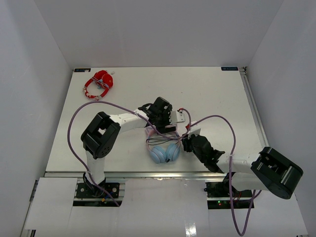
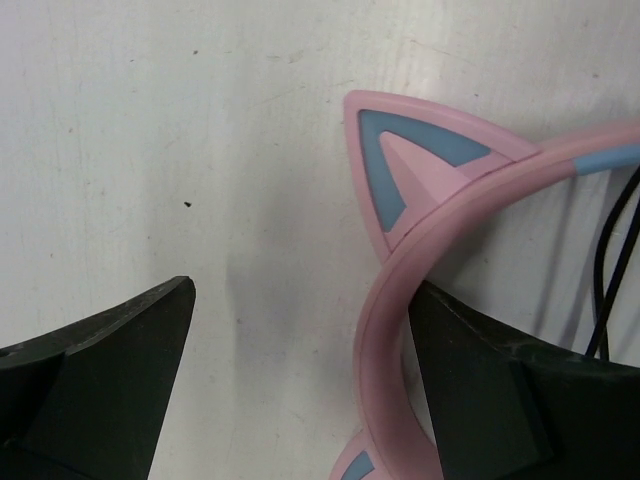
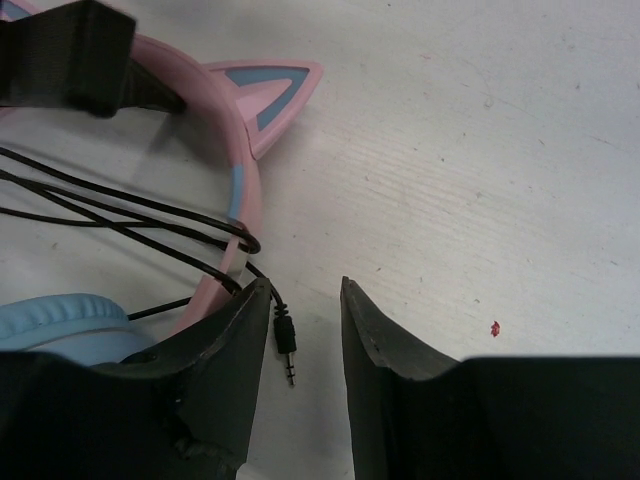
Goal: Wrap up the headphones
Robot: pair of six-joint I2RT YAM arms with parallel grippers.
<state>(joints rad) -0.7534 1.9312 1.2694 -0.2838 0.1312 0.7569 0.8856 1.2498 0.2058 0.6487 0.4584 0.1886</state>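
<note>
In the far left corner of the white table (image 1: 217,94) you can see red-and-white headphones (image 1: 99,85), lying close to the left edge. White walls (image 1: 148,29) stand around the table at the left, the far and the right side. In the right wrist view you find a tiny red speck (image 3: 495,328) on the table surface, and in the left wrist view a tiny dark speck (image 2: 188,205).
</note>
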